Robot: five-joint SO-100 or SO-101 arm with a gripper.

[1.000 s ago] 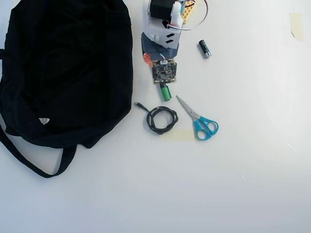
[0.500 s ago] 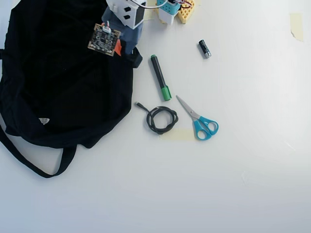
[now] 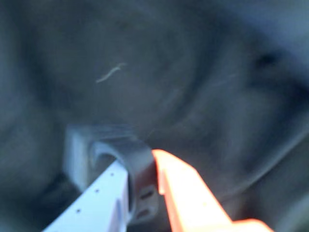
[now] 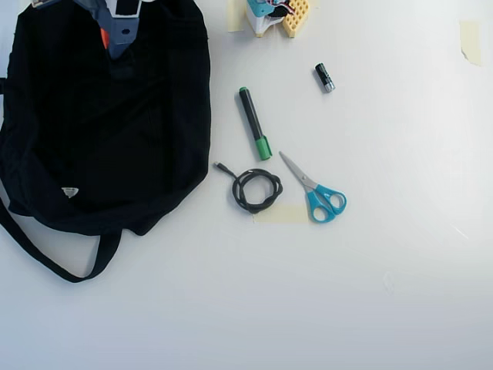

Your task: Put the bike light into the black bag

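In the wrist view my gripper [image 3: 138, 161] is shut on the bike light [image 3: 143, 175], a small dark body with a ring-shaped loop, pinched between the white finger [image 3: 99, 200] and the orange finger [image 3: 188, 193]. Blurred dark fabric of the black bag [image 3: 159, 72] fills the background. In the overhead view the gripper [image 4: 112, 46] hangs over the top part of the black bag [image 4: 100, 131], which lies at the left with its strap trailing toward the lower left. The light cannot be made out there against the dark fabric.
Right of the bag in the overhead view lie a green-capped marker [image 4: 253, 122], a coiled black cable [image 4: 255, 189], blue-handled scissors [image 4: 316, 191] and a short black-and-silver cylinder [image 4: 324, 77]. The arm's base [image 4: 273, 14] is at the top edge.
The arm has swung left from above the marker to over the bag, then further toward the bag's top edge. The marker, once covered by the arm, is in plain sight.
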